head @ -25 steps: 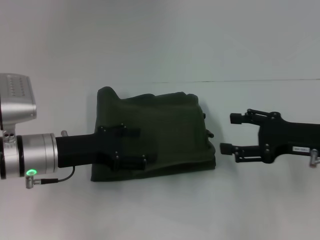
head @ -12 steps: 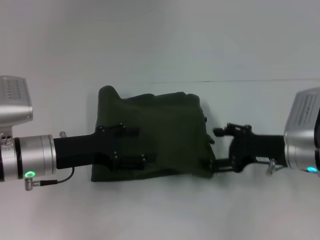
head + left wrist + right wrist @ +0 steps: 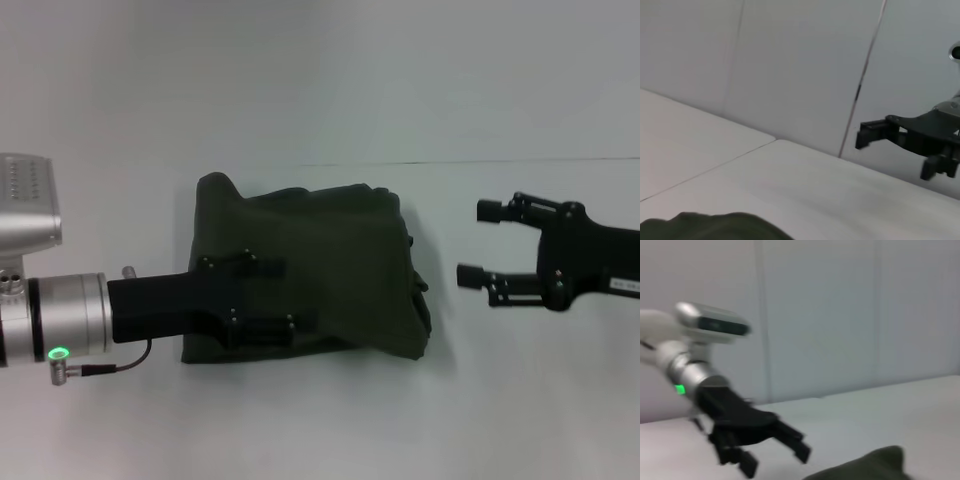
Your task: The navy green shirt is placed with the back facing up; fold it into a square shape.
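Observation:
The navy green shirt (image 3: 330,260) lies folded into a rough rectangle in the middle of the white table. Its right edge is bunched and rounded. My left gripper (image 3: 290,296) reaches in from the left over the shirt's front left part, with its fingers spread open and holding nothing. My right gripper (image 3: 478,242) is open and empty, a short way right of the shirt's right edge and clear of it. The left wrist view shows a strip of the shirt (image 3: 715,227) and the right gripper (image 3: 895,152) farther off. The right wrist view shows the left gripper (image 3: 777,452) and a shirt corner (image 3: 875,465).
The white table (image 3: 320,420) runs back to a pale wall (image 3: 320,70). Nothing but the shirt lies on it. The left arm's silver wrist (image 3: 50,315) is at the left edge of the head view.
The right gripper went in to the shirt's right front corner, then drew back to the right. The shirt's right edge now sits more bunched. The left gripper barely moved.

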Controlling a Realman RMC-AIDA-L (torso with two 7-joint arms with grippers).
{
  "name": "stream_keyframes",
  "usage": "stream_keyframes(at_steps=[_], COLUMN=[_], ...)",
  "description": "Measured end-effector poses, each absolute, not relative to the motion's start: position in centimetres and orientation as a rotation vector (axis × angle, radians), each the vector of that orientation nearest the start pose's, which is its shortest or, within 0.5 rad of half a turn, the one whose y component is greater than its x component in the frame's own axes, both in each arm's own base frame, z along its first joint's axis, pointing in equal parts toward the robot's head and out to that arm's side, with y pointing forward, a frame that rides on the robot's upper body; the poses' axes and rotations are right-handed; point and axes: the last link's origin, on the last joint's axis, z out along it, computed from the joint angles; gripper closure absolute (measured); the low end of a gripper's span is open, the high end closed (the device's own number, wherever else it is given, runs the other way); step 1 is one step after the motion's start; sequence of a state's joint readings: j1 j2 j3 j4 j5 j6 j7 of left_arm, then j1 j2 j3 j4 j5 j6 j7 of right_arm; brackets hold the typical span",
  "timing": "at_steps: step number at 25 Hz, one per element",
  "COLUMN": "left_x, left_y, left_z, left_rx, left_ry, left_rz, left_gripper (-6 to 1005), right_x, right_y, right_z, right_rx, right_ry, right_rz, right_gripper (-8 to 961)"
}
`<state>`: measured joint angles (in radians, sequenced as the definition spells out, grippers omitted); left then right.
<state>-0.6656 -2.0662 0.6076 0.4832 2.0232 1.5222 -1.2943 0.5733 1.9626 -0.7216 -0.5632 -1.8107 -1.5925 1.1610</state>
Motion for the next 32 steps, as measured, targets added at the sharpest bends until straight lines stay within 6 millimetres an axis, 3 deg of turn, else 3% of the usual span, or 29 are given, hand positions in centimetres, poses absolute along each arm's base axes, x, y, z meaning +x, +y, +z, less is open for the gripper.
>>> stream_keyframes(at_steps=[9, 32], left_x=[-23.29, -22.96], left_y=[35.05, 35.17], left_z=[-2.08, -2.16], left_rx=[-2.772, -2.787], left_ry=[-0.536, -0.524], left_rz=[-0.793, -0.788], left_gripper=[49, 50], right_x=[25.63, 25.38], right_y=[34.17, 34.22], right_z=[3.54, 3.25], right_rx=[-2.737, -2.756], right_ry=[0.278, 0.273], right_rz=[0.774, 0.767], right_gripper=[8, 9])
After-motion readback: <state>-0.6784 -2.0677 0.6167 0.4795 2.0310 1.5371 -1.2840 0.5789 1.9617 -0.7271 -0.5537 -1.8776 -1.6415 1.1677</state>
